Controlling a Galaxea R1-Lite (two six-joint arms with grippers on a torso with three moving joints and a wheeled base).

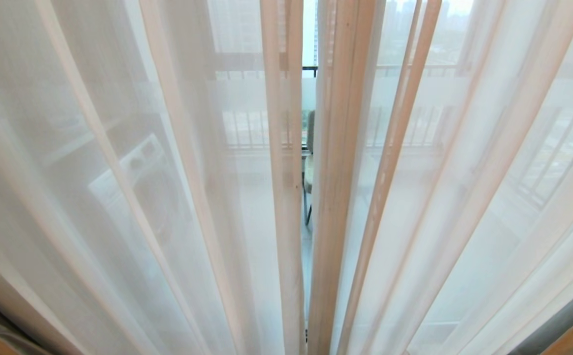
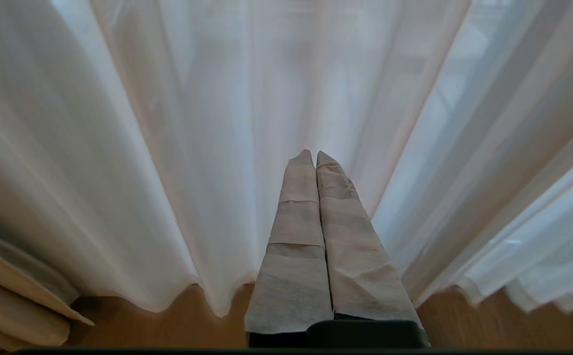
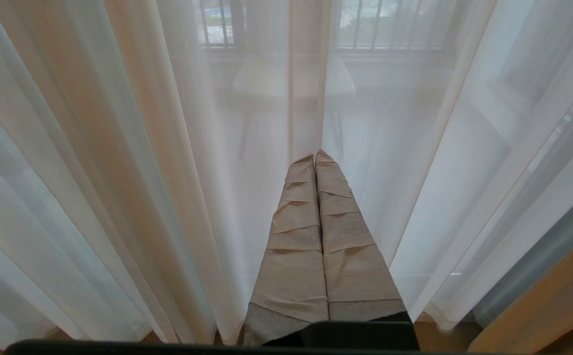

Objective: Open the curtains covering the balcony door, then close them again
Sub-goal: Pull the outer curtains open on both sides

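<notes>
Pressed shut and holding nothing, the left gripper (image 2: pixel 314 154) points its tape-wrapped fingers (image 2: pixel 296 236) at the sheer curtains (image 2: pixel 207 148), tips just short of the folds or perhaps brushing them; contact cannot be told. Its twin, the right gripper (image 3: pixel 314 154), is likewise closed and empty before the fabric, facing a stretch where a pleat seam runs straight up from its tips. Neither arm appears in the head view. Below the hems, a wooden floor (image 2: pixel 168 325) shows, with a thicker beige drape (image 2: pixel 15 305) bunched to one side of the left wrist view. Beyond the grippers, the white panels hang floor to ceiling, their long axis vertical, almost meeting at a narrow central gap (image 1: pixel 307 148). Farthest off, through that slit and the veil, lie a chair (image 1: pixel 310 167) and balcony railing (image 1: pixel 414 128). Judged from this, the curtains look drawn, nearly closed, and any parting pull would run sideways from the gap, across the hanging folds.
</notes>
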